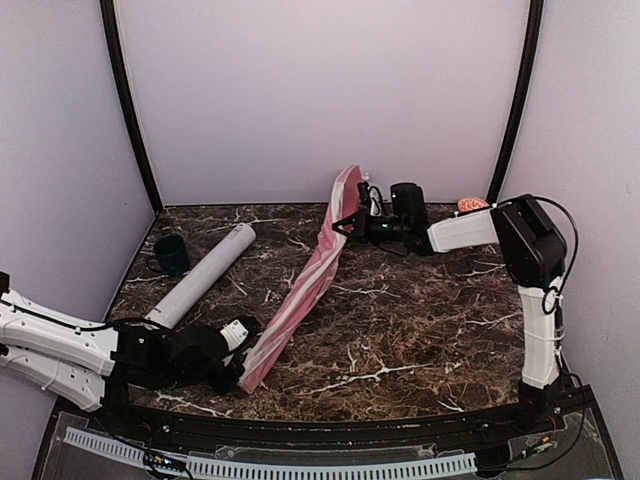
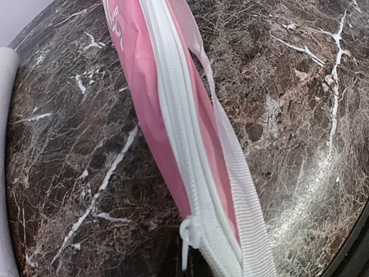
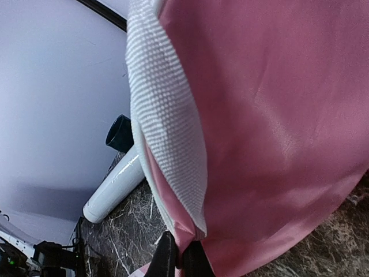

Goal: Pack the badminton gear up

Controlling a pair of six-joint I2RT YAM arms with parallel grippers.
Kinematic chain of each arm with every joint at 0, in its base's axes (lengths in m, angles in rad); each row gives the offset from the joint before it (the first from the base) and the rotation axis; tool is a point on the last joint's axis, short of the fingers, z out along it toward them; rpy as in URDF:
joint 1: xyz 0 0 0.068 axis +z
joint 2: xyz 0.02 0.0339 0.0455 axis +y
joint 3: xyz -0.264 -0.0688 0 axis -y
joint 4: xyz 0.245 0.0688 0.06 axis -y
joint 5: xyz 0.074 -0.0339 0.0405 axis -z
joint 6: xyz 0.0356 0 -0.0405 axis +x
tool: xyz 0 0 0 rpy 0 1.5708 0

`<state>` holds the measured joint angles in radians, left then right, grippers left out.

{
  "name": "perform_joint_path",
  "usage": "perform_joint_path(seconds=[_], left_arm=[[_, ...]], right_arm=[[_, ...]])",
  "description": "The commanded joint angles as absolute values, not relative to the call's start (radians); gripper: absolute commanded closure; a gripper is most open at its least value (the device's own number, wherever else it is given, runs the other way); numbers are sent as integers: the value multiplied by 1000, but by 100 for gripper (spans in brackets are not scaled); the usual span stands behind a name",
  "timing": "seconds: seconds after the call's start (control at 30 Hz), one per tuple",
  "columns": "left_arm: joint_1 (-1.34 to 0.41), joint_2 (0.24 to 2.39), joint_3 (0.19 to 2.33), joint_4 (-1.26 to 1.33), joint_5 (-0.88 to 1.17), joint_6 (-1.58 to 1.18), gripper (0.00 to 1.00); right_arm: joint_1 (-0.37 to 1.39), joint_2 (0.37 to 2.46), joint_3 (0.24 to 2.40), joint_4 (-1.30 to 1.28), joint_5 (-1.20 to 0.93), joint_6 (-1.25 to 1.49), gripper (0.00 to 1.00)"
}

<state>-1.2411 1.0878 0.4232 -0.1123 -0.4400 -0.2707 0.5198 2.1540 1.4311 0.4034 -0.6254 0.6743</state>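
large pink racket-shaped cover (image 1: 305,280): standing on edge across the dark marble table (image 1: 420,330), wide end rising toward the back wall, narrow end sitting low near the front; white zipper (image 2: 173,133) running along its edge.
right gripper (image 1: 347,222): pinching the wide end, fingers (image 3: 166,258) closing on pink fabric.
left gripper (image 1: 243,368): meeting the narrow end; cannot tell whether it is clamping.
long pale grey tube (image 1: 203,275): lying left of the cover, apart from it.
small dark green cup (image 1: 171,254): sitting near the tube's left side.
small orange-patterned bowl (image 1: 472,204): sitting at the back right.
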Motion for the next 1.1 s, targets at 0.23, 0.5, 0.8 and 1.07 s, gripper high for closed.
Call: perform_joint_path(seconds=[0.23, 0.5, 0.8, 1.07], left_arm=[[-1403, 1206, 552, -226, -467, -371, 100], [-1533, 1230, 608, -392, -447, -555, 100], [-1687, 1438, 774, -723, -504, -753, 100], [-1704, 1420, 793, -688, -563, -776, 52]], right_arm=[[425, 2069, 1193, 375, -589, 612, 100], [411, 2086, 1213, 338, -559, 620, 100], [410, 2102, 1221, 332, -553, 620, 100], [410, 2136, 1234, 301, -575, 596, 98]])
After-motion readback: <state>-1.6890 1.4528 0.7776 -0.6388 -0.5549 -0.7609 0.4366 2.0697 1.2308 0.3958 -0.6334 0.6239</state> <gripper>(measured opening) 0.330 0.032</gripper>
